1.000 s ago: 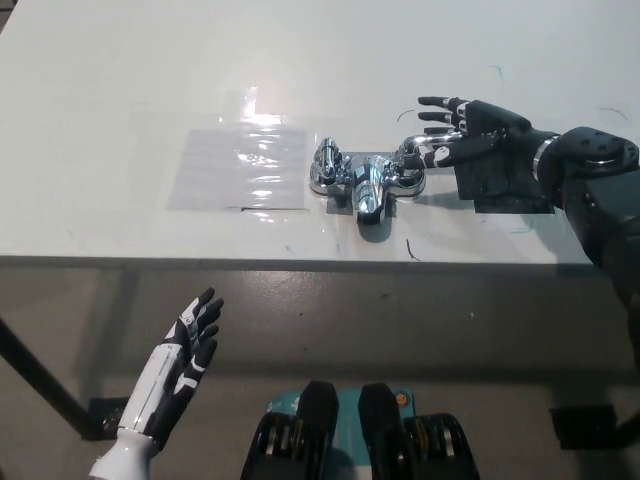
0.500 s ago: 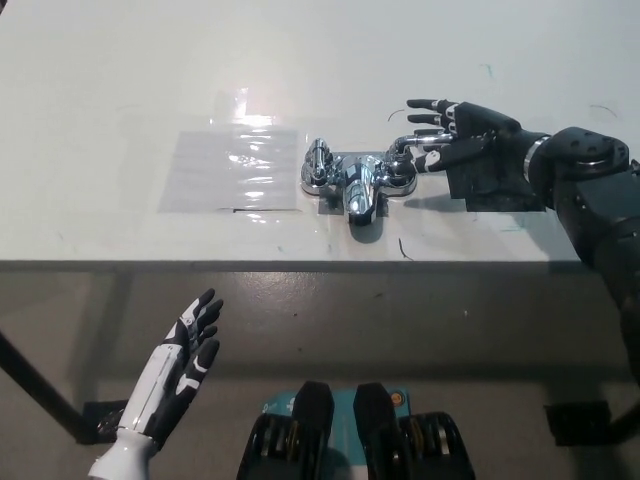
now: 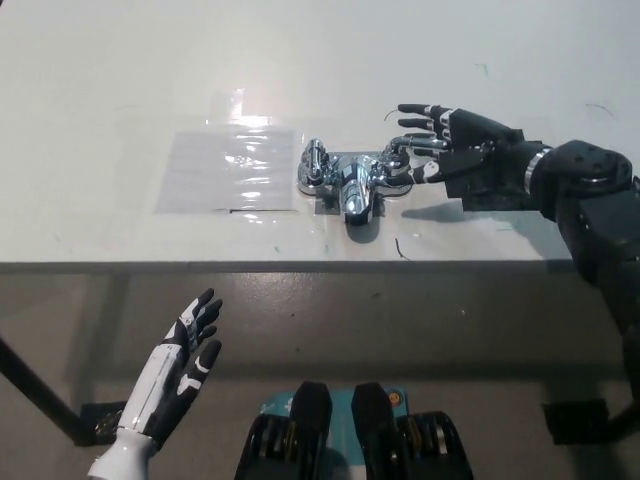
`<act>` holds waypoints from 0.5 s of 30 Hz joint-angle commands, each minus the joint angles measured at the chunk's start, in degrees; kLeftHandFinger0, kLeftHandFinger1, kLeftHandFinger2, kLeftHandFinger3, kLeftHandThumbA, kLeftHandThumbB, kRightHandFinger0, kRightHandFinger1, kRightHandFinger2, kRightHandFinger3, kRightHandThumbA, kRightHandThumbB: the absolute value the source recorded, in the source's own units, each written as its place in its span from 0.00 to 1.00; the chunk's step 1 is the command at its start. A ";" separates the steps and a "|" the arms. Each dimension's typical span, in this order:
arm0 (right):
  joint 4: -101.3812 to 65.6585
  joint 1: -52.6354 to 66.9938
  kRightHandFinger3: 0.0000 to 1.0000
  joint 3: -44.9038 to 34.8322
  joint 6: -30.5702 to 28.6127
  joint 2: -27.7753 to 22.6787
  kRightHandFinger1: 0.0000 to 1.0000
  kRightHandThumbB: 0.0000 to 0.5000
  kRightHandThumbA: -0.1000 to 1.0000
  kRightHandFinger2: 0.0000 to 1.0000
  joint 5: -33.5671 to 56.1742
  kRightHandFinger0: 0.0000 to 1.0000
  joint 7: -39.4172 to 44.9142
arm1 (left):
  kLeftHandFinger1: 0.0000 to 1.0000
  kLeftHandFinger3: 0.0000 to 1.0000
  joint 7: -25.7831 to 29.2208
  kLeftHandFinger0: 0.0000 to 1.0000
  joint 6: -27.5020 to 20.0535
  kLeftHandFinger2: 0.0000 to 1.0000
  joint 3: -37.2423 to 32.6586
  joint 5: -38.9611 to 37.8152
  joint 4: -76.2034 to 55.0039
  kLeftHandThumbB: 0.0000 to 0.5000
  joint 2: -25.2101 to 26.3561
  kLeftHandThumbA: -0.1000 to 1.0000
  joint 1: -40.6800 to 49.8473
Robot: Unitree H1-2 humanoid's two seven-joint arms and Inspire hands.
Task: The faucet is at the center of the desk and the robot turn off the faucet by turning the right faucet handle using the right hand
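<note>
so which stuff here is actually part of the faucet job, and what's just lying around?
In the job:
- faucet, mid-desk
- right faucet handle
- right hand, open, fingers at that handle

Lying about:
- clear plastic sheet, left of the faucet
- black patch under the right arm
- left hand, open, resting below the desk edge

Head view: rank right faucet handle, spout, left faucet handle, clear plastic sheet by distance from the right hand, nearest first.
1. Right faucet handle, at the right hand's fingers.
2. Spout, faucet middle, pointing at the desk edge.
3. Left faucet handle, faucet's far side.
4. Clear plastic sheet, farthest left.
</note>
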 commanded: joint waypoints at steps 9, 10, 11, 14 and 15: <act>-22.51 5.93 1.00 -0.59 4.02 4.79 1.00 0.89 1.00 1.00 5.31 1.00 5.46 | 1.00 1.00 -0.33 1.00 -0.49 1.00 0.22 0.22 -1.65 0.55 0.64 0.90 -0.83; -23.49 6.42 1.00 -0.63 3.81 5.14 1.00 0.89 1.00 1.00 5.67 1.00 5.61 | 1.00 1.00 -0.35 1.00 -0.71 1.00 0.24 0.13 -1.58 0.54 0.65 0.90 -0.75; -24.23 6.80 1.00 -0.61 3.84 5.35 1.00 0.89 1.00 1.00 5.75 1.00 5.52 | 1.00 1.00 -0.37 1.00 -0.89 1.00 0.24 0.14 -1.51 0.54 0.69 0.90 -0.70; -26.05 8.03 1.00 -0.01 3.24 6.18 1.00 0.93 1.00 1.00 5.05 1.00 4.74 | 1.00 1.00 -0.55 1.00 -0.76 1.00 0.27 -0.36 -1.48 0.54 0.65 0.89 -0.78; -26.93 8.49 1.00 0.13 3.81 6.48 1.00 0.92 1.00 1.00 5.00 1.00 4.46 | 1.00 1.00 -0.57 1.00 -0.70 1.00 0.28 -0.29 -1.54 0.54 0.71 0.89 -0.82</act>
